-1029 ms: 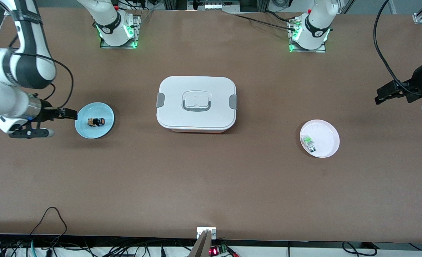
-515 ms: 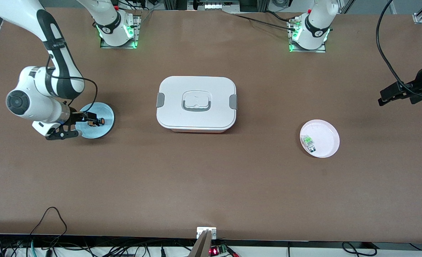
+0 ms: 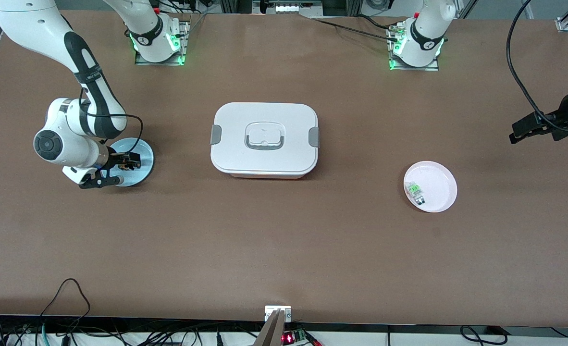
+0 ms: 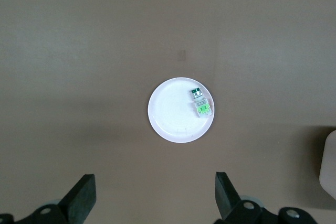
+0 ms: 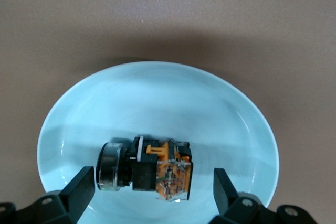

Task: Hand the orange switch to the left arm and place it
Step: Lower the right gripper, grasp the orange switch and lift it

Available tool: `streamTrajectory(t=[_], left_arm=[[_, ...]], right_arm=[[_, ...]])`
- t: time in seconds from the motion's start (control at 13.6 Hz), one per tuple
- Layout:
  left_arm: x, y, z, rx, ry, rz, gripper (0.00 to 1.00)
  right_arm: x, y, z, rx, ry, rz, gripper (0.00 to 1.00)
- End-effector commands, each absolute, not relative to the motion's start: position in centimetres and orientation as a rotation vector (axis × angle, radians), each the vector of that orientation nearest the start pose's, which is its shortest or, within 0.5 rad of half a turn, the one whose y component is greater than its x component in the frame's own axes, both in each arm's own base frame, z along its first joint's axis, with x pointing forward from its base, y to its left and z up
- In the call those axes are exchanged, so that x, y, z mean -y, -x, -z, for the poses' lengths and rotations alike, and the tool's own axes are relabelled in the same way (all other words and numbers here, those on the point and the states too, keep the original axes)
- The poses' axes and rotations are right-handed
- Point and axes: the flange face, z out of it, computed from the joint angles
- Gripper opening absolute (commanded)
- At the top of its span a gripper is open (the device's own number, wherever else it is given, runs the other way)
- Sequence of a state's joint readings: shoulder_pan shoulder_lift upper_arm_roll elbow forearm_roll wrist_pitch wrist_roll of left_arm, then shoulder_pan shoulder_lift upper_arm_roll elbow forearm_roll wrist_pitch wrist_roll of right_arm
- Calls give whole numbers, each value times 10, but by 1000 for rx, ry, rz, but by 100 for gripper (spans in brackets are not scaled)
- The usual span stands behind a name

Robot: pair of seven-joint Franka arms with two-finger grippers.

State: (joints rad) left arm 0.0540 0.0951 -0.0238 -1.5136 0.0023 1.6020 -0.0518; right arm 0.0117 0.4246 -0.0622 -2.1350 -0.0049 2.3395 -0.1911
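The orange switch (image 5: pixel 157 169) lies on its side in the blue plate (image 5: pixel 157 98), its black cylindrical part beside the orange block. My right gripper (image 5: pixel 152 192) is open and low over the plate, one finger on each side of the switch without touching it. In the front view the right gripper (image 3: pixel 129 161) covers most of the switch on the blue plate (image 3: pixel 143 170). The white box (image 3: pixel 265 139) sits mid-table between the two plates. My left gripper (image 3: pixel 529 129) waits open in the air at the left arm's end of the table, its fingers (image 4: pixel 84 198) holding nothing.
A pink plate (image 3: pixel 440 185) holding a small green-and-clear component (image 3: pixel 414 191) lies toward the left arm's end, nearer the front camera than the box. The left wrist view shows that plate (image 4: pixel 173 114), the component (image 4: pixel 202 106) and a corner of the box (image 4: pixel 329 166).
The right arm has swung in from the table's end over the blue plate and brought its open gripper down around the switch. The left gripper has hardly moved.
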Motion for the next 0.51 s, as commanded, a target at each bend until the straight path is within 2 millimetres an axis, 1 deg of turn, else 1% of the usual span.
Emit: streamTrajectory(t=[0.0, 0.07, 0.15, 0.22, 0.29, 0.37, 0.44], left_arm=[[-16, -585, -601, 87, 3118, -4, 100], [-16, -585, -601, 85, 3120, -2, 100], [-16, -585, -602, 85, 3120, 0, 100], [-16, -585, -602, 85, 3120, 0, 100], [-16, -585, -602, 85, 3120, 3, 100], [-13, -587, -599, 80, 3120, -4, 100], [-13, -588, -598, 78, 3122, -7, 100]], right_arm=[[28, -546, -185, 253, 3113, -343, 100], [28, -546, -184, 248, 3113, -343, 100], [27, -546, -182, 251, 3113, -346, 98], [28, -546, -183, 248, 3113, -343, 75], [26, -547, -183, 253, 3112, -343, 30], [24, -547, -183, 257, 3111, -343, 5], [23, -547, -184, 262, 3111, -343, 0]])
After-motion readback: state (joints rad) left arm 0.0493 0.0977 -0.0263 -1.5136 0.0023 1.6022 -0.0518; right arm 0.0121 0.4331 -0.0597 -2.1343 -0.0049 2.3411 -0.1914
